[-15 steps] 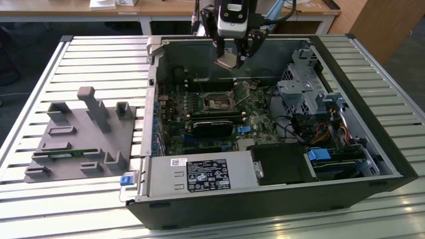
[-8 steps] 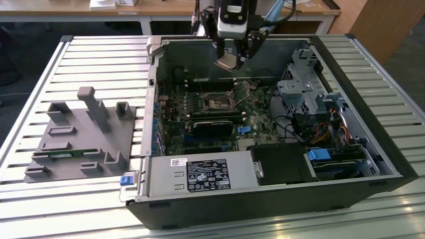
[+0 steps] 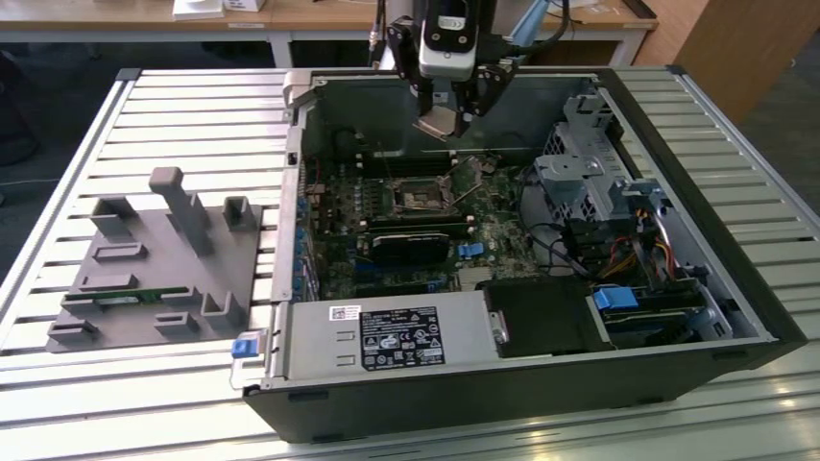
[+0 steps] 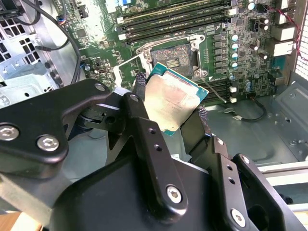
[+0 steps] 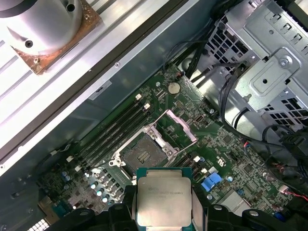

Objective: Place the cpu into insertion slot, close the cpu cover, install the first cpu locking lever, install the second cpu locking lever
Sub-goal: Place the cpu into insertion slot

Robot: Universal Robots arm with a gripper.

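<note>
The gripper [image 4: 171, 101] pinches the cpu [image 5: 163, 202] by two edges, fingertips partly hidden behind it (dull silver top, green rim), well apart from the insertion slot [image 5: 143, 155].

A slatted metal table [image 3: 192, 106] carries an open computer case [image 3: 513, 408] and, beside it, a grey fixture [image 3: 129, 279].
</note>
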